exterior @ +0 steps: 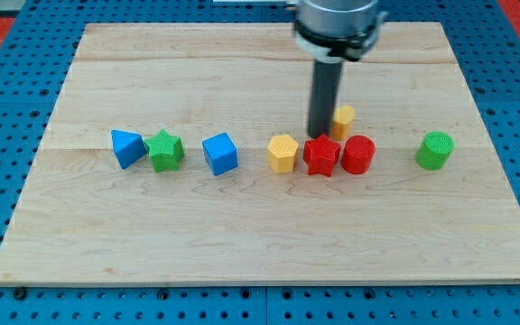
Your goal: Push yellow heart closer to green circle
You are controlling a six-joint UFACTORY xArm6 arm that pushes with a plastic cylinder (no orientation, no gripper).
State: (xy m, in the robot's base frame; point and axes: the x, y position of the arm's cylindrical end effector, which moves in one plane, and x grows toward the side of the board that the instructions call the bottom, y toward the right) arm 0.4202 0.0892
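The yellow heart [343, 116] lies right of centre on the wooden board [152, 235], partly hidden behind my rod. The green circle [435, 150] stands towards the view's right, about a hundred pixels right of and slightly below the heart. My tip [320, 135] is just left of the yellow heart, touching or nearly touching it, behind the red star [321, 155].
A row of blocks runs across the middle: a blue triangle [126, 147], a green star [165, 151], a blue cube [220, 153], a yellow hexagon [283, 153], the red star and a red cylinder [358, 154]. The board lies on a blue perforated table.
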